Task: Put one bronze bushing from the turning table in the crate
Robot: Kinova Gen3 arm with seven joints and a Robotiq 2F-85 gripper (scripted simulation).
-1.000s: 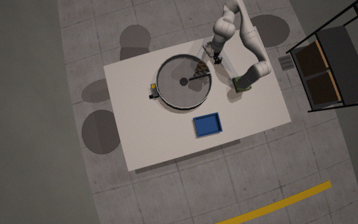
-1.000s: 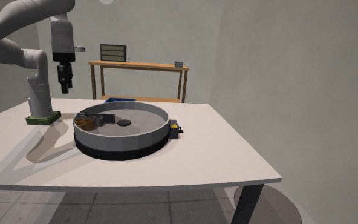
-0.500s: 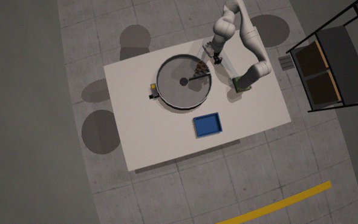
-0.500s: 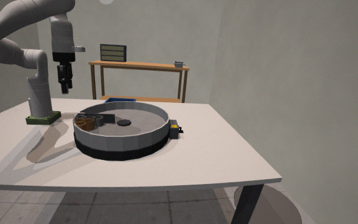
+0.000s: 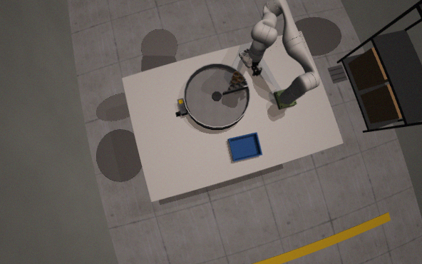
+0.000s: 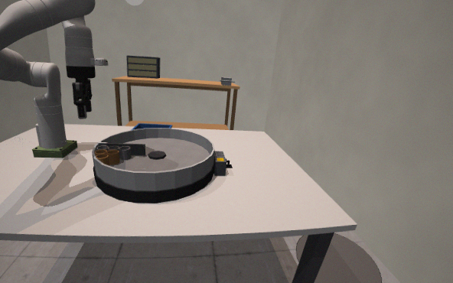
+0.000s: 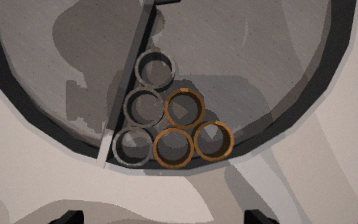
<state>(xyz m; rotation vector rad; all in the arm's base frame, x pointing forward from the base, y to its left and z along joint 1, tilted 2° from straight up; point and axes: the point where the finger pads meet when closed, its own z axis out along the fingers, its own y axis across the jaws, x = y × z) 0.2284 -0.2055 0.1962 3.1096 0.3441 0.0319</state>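
The pincer (image 5: 256,70) (image 6: 86,112) (image 7: 164,220), spread and holding nothing, hovers outside the turntable (image 5: 186,107) (image 6: 153,181) (image 7: 320,95); the bronze bushings (image 5: 237,75) (image 6: 113,156) (image 7: 214,159) lie below it and off to one side, inside the rim, grouped against grey ones (image 6: 125,152) (image 7: 116,146)

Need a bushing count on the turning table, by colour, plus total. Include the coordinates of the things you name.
Bronze bushings (image 5: 235,75) (image 6: 114,157) (image 7: 204,108): 3
Grey bushings (image 6: 125,153) (image 7: 172,73): 3
Total on the turning table (image 5: 186,107) (image 6: 153,181) (image 7: 341,55): 6

Smooth pale-grey rounded arm (image 5: 294,44) (image 6: 50,11), black gripper (image 5: 256,70) (image 6: 85,115) (image 7: 164,218)
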